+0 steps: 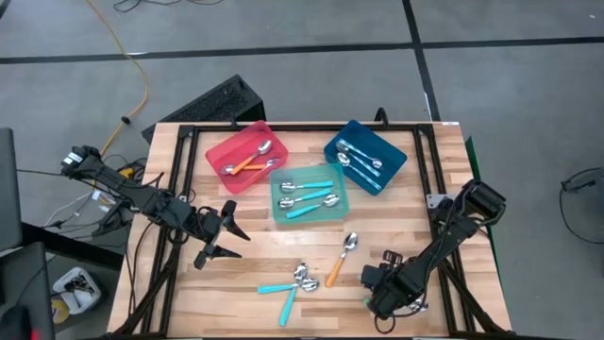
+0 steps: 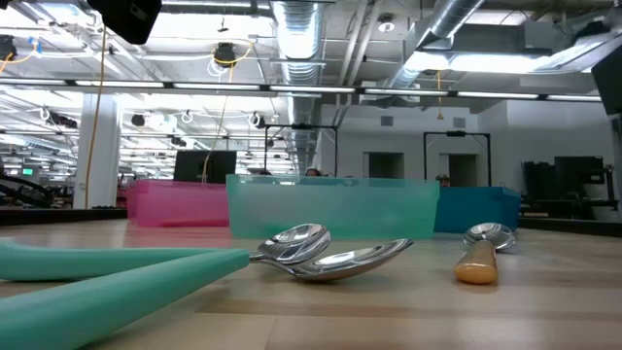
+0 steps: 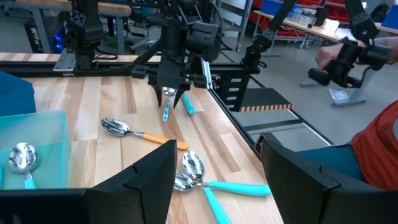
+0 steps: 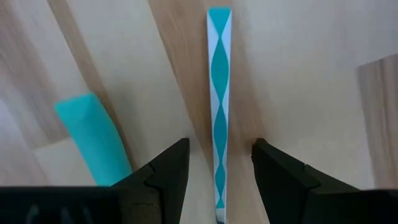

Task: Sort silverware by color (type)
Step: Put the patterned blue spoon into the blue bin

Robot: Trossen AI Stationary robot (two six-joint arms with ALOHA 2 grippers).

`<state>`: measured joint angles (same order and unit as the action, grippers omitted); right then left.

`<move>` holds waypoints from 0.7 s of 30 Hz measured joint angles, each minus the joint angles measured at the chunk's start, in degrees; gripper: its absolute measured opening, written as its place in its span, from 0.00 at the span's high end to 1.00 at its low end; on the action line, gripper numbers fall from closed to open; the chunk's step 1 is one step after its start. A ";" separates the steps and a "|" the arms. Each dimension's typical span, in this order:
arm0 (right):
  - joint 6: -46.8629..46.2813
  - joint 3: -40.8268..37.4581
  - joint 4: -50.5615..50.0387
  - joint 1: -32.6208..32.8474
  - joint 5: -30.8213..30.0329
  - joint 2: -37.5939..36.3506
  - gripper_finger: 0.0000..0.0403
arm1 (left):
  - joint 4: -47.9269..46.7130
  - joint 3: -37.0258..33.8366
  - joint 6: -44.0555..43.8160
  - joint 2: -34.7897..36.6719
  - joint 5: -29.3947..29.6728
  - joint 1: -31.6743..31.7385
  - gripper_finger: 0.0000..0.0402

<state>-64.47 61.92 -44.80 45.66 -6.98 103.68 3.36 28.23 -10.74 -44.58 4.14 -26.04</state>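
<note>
Honestly, my main worry is the pinch itself. The slim spoon handle with the twisted blue-and-white pattern (image 4: pixel 219 81) lies flat on the pale wooden tabletop (image 1: pixel 444 203). If I close too high the fingers may skate over it, and if I close too low they may jam against the wood. A thick teal handle (image 4: pixel 93 140) lies just beside one finger, so I judge a slanted approach could nudge it or trap it in the same grip.

The right hand (image 4: pixel 220 152) is partly open and holds nothing. Its two dark fingers straddle the patterned handle, with a sliver of tabletop showing on either side. The handle runs straight out between them, roughly centred.

The left hand (image 1: pixel 226 236) waits partly open over the left side of the tabletop, well apart from the loose cutlery. An orange-handled spoon (image 1: pixel 342 260) and two teal-handled spoons (image 1: pixel 283 288) lie unsorted between the arms. If the grip is weak, the spoon could drop on its way to the deep-blue plastic tray (image 1: pixel 401 161).
</note>
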 joint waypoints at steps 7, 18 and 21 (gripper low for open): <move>0.01 0.06 0.33 -0.54 2.87 2.18 0.52 | 0.11 0.00 0.01 -0.02 0.02 0.00 0.46; 2.00 -0.01 -0.62 -3.23 8.11 2.29 0.69 | 0.13 0.00 0.02 -0.02 1.49 0.00 0.46; 2.16 -0.02 -0.93 -4.31 9.00 2.33 0.79 | 0.13 0.00 0.58 -0.02 1.69 0.00 0.46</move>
<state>-62.31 61.90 -45.73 41.34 2.02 106.02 3.48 28.23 -10.16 -44.60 5.84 -26.04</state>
